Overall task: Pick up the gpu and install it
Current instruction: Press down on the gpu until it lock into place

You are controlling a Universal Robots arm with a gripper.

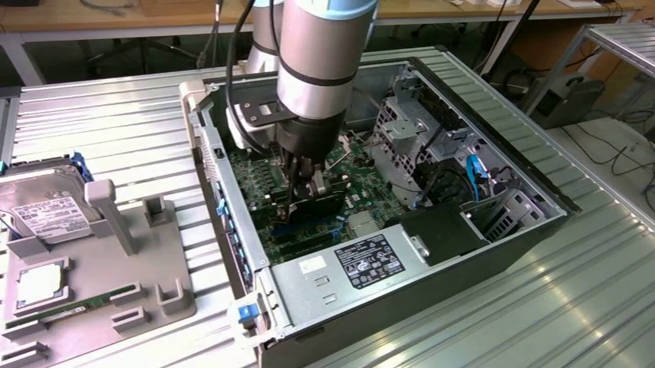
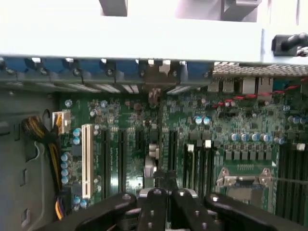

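Ribbed metal table (image 1: 123,123), wooden bench behind it; grey parts tray (image 1: 153,253) at exterior view's left of the open PC case (image 1: 511,230), carrying silver hard drive (image 1: 46,211) and green memory stick (image 1: 72,307); power supply (image 1: 348,268) at case's near end; gripper (image 1: 312,184) down inside the case over the motherboard (image 2: 130,144), jaws narrow, pinching the gpu (image 1: 319,205) edge-on, standing upright at the expansion slots (image 2: 115,154)

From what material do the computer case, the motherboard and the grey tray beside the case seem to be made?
Computer case: apparently sheet metal, bare silver-grey, with folded edges and punched holes.
Motherboard: seemingly the usual laminated circuit board, glossy green, studded with components.
Grey tray: probably moulded plastic, matte and uniform in colour, though painted metal cannot be excluded.
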